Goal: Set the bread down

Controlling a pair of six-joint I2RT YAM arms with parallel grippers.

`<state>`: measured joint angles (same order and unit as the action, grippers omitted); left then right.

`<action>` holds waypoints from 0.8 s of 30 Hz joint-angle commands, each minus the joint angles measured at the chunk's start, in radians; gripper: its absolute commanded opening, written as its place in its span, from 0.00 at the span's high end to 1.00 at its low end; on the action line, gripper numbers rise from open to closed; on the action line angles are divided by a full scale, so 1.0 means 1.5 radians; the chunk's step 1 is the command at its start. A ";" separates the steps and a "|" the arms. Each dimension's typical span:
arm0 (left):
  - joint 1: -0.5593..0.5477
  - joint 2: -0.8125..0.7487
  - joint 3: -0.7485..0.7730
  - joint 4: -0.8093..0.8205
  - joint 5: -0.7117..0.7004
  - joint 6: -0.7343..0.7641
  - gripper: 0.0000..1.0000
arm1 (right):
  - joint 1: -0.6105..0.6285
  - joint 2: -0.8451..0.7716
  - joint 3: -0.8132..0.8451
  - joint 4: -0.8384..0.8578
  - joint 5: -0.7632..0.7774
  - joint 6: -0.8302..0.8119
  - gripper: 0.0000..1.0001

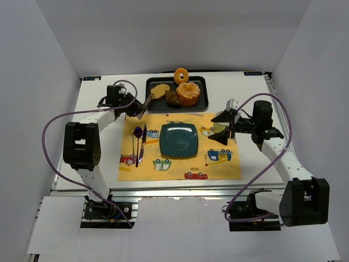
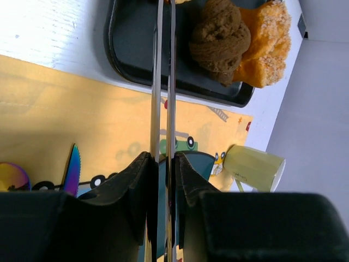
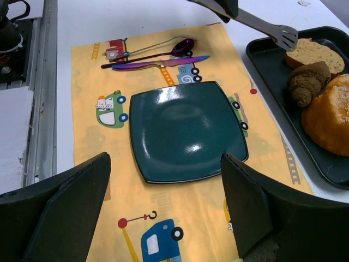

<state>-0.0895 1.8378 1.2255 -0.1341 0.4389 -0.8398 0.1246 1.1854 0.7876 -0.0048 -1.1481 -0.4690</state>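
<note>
Bread: I see the bread (image 3: pixel 315 53) lying flat at the left end of the tray (image 2: pixel 131 33). It is a small tan slice with a darker crust and a rough crumb face.
Bread, limits: My left wrist view shows only a sliver of it at the top edge, so its full outline comes from the other two views.
Tongs: Thin metal tongs (image 3: pixel 264 24), two narrow blades pressed almost together, with the slotted tip right at the bread's edge. I cannot tell whether the tip pinches the slice or only touches it.
Left gripper: The left gripper (image 2: pixel 163 164) is clamped on the tong arms, its black fingers snug on both sides.
Tray: Black, shallow, with rounded corners, and cut off in both wrist views.
Tray neighbours: A lumpy dark brown pastry (image 2: pixel 221 38) sits just beside the bread. A round orange bun (image 2: pixel 267 49) with a sugary, grainy crust touches the pastry. An orange ring donut (image 1: pixel 181 75) stands at the far rim.
Plate: A square teal plate (image 3: pixel 185 128), glossy and bare, is centred on the mat (image 3: pixel 191 213).
Mat: Yellow with cartoon vehicles, lying flat on the white surface (image 1: pixel 245 87).
Cutlery: An iridescent purple spoon (image 3: pixel 180 45) and knife (image 3: pixel 163 61) lie left of the plate. A third piece lies with them, too thin for me to identify.
Cup: A pale yellow-green cup (image 2: pixel 253 166) stands upright on the mat's right.
Right gripper: The right gripper (image 3: pixel 164 164) has its fingers spread wide and holds nothing. It hovers over the mat's right side.
</note>
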 commanded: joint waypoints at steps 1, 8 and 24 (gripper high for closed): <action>0.016 -0.088 -0.011 0.035 0.016 -0.005 0.98 | -0.004 -0.011 0.011 -0.020 -0.017 -0.014 0.14; 0.040 -0.214 -0.012 -0.049 -0.029 0.087 1.00 | -0.004 -0.008 0.015 -0.019 -0.024 -0.010 0.14; 0.037 -0.418 -0.213 0.000 0.121 0.087 1.00 | -0.003 -0.018 0.020 -0.044 -0.024 -0.025 0.14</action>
<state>-0.0257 1.3434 0.9276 -0.1658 0.5053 -0.7052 0.1246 1.1843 0.7876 -0.0509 -1.1625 -0.4850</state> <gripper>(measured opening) 0.325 0.858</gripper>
